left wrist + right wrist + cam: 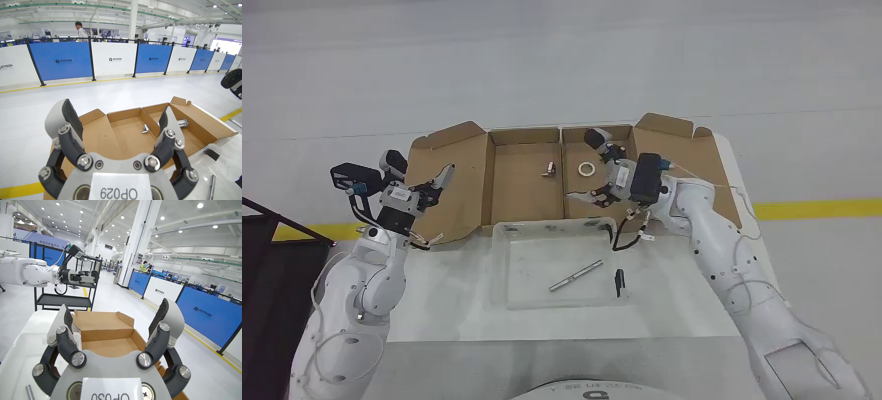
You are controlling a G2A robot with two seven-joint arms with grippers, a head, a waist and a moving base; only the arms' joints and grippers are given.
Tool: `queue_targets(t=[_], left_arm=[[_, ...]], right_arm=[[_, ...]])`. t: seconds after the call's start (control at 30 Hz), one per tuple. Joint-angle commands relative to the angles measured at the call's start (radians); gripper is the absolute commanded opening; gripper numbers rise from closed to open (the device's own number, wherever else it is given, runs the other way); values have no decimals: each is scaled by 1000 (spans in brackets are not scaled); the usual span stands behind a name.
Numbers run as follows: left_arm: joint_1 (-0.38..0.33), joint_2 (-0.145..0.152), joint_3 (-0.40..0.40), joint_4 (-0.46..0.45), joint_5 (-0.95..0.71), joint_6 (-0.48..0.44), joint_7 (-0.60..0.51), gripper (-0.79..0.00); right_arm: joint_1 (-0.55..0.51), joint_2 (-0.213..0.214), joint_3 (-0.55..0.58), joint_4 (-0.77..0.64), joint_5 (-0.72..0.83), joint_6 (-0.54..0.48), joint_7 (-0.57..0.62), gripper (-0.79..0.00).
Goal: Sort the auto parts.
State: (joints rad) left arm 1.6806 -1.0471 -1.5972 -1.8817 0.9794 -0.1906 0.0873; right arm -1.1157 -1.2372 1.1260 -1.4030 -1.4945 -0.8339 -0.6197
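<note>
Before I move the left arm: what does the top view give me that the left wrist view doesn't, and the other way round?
Top view: the small black part lying in the clear tray near the metal rod. Left wrist view: the blue and white barrier panels across the floor. Both: the cardboard box, the metal bracket in its compartment nearer the left gripper, the rod, and that gripper, open.

Site: factory hall, open industrial floor. Beyond your left gripper (116, 104) you have blue-and-white fence panels (62, 60), a yellow floor line (113, 79) and a white pillar (133, 19). Beyond your right gripper (115, 302): black trolley (64, 300), ceiling lamps (162, 218), overhead rails (206, 260), glossy white floor (107, 294).
</note>
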Motion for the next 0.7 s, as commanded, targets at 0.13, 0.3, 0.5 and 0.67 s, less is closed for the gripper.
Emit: queue_targets(t=[0.13, 0.3, 0.5, 0.67], left_arm=[[0, 0, 0, 0, 0, 0, 0, 0], [0, 0, 0, 0, 0, 0, 0, 0], [0, 0, 0, 0, 0, 0, 0, 0], [0, 0, 0, 0, 0, 0, 0, 0]], right_arm=[[-8, -1, -69, -90, -116, 8, 165, 0], [-38, 4, -93, -118, -127, -33, 273, 0], [-85, 27, -61, -135, -118, -146, 269, 0], [-83, 57, -70, -95, -72, -178, 201, 0]])
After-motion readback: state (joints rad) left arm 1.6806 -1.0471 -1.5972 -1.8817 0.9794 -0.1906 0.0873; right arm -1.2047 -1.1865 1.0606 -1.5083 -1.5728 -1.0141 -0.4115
